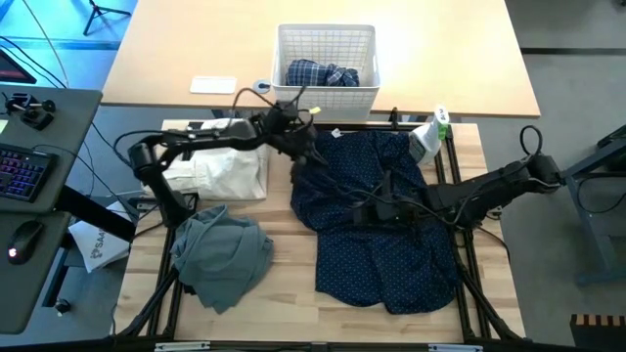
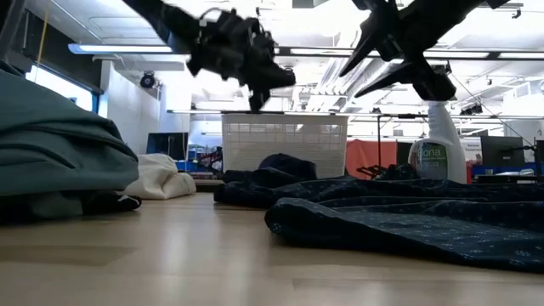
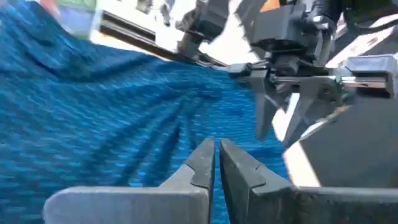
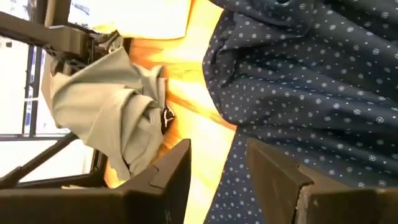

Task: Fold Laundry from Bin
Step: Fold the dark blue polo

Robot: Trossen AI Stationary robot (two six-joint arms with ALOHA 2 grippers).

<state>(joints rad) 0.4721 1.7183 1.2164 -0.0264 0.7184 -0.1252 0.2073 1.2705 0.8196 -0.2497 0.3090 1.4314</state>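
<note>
The navy dotted shirt lies rumpled mid-table; the left gripper (image 3: 216, 163) hangs over its top edge, pinched shut on nothing; the right gripper (image 4: 217, 165) hovers half-open above the middle, empty; best seize opposite corners low, then draw the cloth flat.

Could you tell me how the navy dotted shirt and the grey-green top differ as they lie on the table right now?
The navy dotted shirt is spread wide over the table's middle; the grey-green top is bunched in a heap near the left front corner. The shirt carries small white dots; the top is plain. Both grippers hang above the shirt, none over the top. Both are out of the bin.
</note>
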